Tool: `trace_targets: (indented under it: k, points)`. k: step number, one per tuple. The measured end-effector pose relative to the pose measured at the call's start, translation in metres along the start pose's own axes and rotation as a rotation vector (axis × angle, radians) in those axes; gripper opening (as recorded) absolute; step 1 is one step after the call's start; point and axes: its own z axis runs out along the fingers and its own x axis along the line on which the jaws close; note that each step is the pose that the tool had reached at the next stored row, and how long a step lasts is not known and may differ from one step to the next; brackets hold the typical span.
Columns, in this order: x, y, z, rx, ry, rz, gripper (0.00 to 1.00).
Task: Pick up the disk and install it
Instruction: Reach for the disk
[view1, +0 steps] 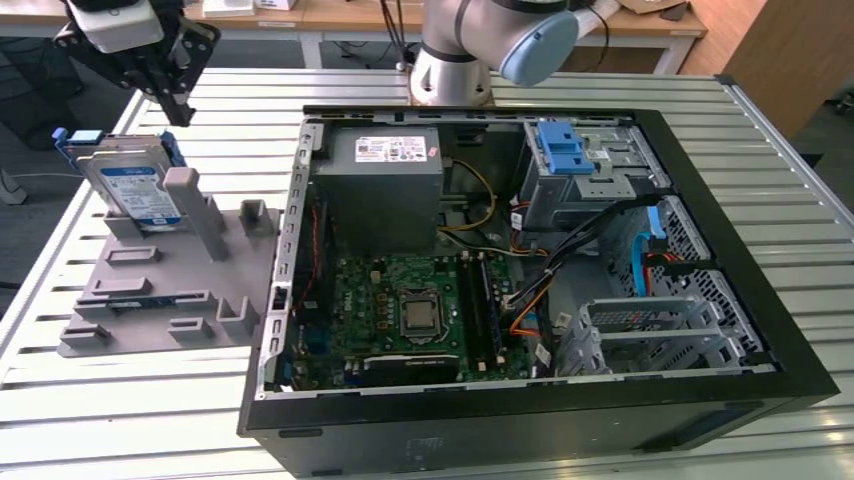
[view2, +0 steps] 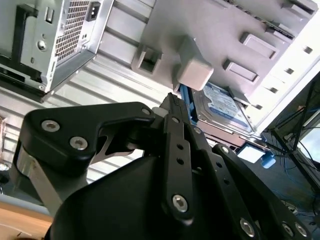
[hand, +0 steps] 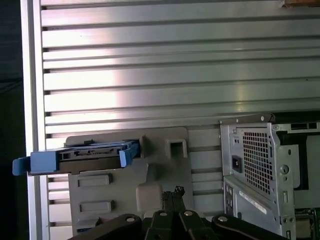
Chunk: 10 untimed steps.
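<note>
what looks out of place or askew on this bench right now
Nothing stands out. The disk stands on edge in the grey fixture beside the open computer case, with the pincer above it in the exterior view. Nothing is spilled or visibly broken.

Lower edge of the disk (view1: 134, 192) behind the grey holder (view1: 154, 285)

The arm (view1: 454, 60) is a smooth silver-grey tube with a pale blue round cap (view1: 541, 45) on its joint. The gripper (view2: 172, 100) is matt black, with slim fingers (view2: 176, 132), flat linkage bars (view2: 85, 132) behind them studded with silver screw heads (view2: 180, 201), and a whitish block (view1: 118, 22) further back.
</note>
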Motion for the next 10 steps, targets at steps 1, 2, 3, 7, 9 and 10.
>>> trace_targets:
  k: [1,2,3,7,9,10]
  points:
    - [0.0045,-0.0001,0.0001,0.0001,0.0002,0.0,0.11]
    - [0.009,-0.0003,0.0003,0.0001,0.0003,0.0,0.11]
    - [0.0135,-0.0004,0.0006,0.0,0.0007,0.0,0.11]
    - [0.0319,-0.0009,0.0017,0.0003,0.0043,0.0,0.11]
    - [0.0409,-0.001,0.0024,0.0005,0.0066,0.0,0.11]
    - [0.0454,-0.0011,0.0028,0.0007,0.0076,0.0,0.11]
